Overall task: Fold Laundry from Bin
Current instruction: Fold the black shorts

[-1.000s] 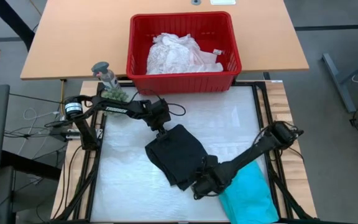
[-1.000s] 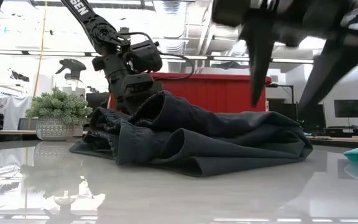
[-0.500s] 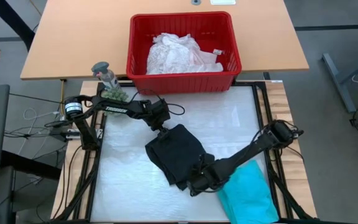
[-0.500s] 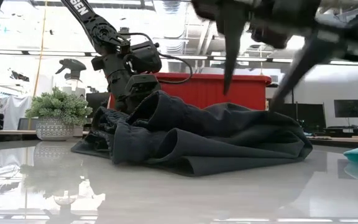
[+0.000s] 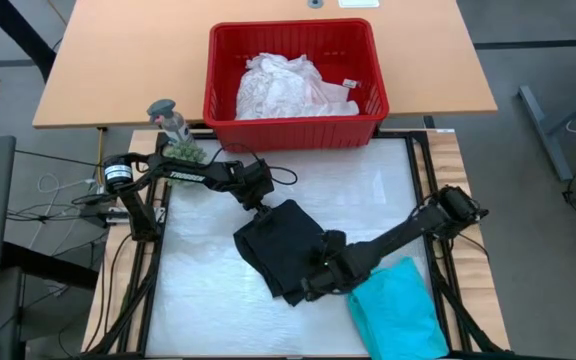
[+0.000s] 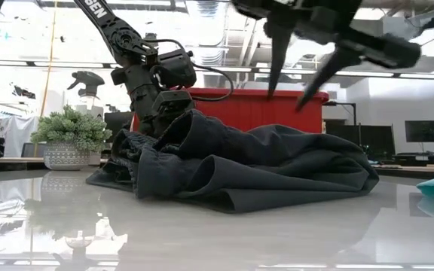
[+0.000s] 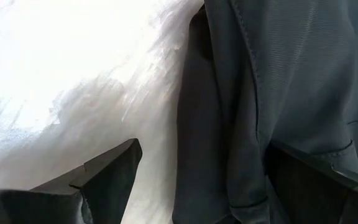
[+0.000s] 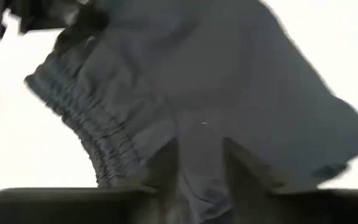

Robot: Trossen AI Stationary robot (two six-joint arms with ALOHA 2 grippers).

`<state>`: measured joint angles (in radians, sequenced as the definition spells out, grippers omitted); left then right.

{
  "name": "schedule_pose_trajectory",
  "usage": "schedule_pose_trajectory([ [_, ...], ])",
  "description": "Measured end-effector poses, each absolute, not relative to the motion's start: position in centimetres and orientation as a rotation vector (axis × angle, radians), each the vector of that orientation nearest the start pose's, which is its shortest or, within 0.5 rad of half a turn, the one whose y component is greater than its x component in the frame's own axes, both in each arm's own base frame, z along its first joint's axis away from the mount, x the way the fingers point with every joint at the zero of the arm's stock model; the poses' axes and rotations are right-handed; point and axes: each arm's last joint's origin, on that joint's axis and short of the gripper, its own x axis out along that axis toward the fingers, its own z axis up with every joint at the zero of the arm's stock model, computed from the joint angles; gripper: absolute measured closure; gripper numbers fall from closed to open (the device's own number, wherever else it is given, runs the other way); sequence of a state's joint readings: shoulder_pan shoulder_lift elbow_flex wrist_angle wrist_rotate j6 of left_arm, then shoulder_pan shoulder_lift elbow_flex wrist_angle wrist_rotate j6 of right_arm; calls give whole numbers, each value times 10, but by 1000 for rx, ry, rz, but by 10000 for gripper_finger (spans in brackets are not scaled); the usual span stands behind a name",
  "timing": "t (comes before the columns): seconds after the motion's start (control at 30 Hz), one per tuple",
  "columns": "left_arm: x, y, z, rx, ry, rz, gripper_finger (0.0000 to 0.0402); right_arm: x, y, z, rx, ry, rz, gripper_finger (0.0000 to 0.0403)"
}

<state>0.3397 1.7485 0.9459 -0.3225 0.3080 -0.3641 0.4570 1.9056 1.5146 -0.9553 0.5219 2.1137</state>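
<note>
On the white worktop (image 5: 208, 290) the black garment (image 5: 283, 250) lies crumpled, long axis slanting from the left hand (image 5: 265, 213), spread wide astride its far corner, toward the right hand (image 5: 313, 285), half-open just above its near edge, gripping nothing.

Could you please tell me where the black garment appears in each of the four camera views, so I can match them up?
High view: black garment mid-table, between the two grippers.
Low view: the crumpled dark heap in the centre.
Left wrist view: it fills the picture's right half.
Right wrist view: it fills most of the picture, gathered waistband showing.
Shared landmark: the red bin, behind the garment in the low view.
</note>
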Motion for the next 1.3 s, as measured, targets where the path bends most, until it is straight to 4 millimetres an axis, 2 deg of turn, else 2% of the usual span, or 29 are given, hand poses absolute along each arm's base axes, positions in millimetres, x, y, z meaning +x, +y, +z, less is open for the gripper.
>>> schedule_pose_trajectory([
  [0.13, 306, 99, 143, -683, 1061, 229, 68, 359, 154, 213, 1196, 587, -1048, 354],
  [0.2, 306, 99, 143, -682, 1061, 230, 68, 365, 158, 204, 1198, 614, -1024, 385],
  [0.37, 305, 99, 142, -674, 1062, 240, 68, 362, 173, 184, 1220, 728, -1049, 360],
  [0.47, 305, 99, 142, -671, 1062, 246, 68, 357, 181, 184, 1214, 745, -1044, 358],
  [0.67, 305, 100, 142, -661, 1061, 262, 68, 343, 191, 190, 1190, 795, -1053, 379],
  [0.77, 305, 100, 142, -655, 1060, 270, 68, 340, 196, 184, 1167, 845, -1062, 382],
  [0.9, 306, 100, 142, -655, 1062, 276, 68, 337, 198, 181, 1146, 850, -1074, 364],
  [1.07, 305, 103, 141, -712, 1052, 369, 68, 331, 202, 196, 1254, 733, -1089, 323],
  [1.17, 303, 111, 142, -799, 1026, 430, 68, 326, 208, 205, 1316, 694, -1076, 282],
  [1.3, 300, 117, 141, -853, 1021, 430, 71, 330, 212, 207, 1386, 667, -1033, 203],
])
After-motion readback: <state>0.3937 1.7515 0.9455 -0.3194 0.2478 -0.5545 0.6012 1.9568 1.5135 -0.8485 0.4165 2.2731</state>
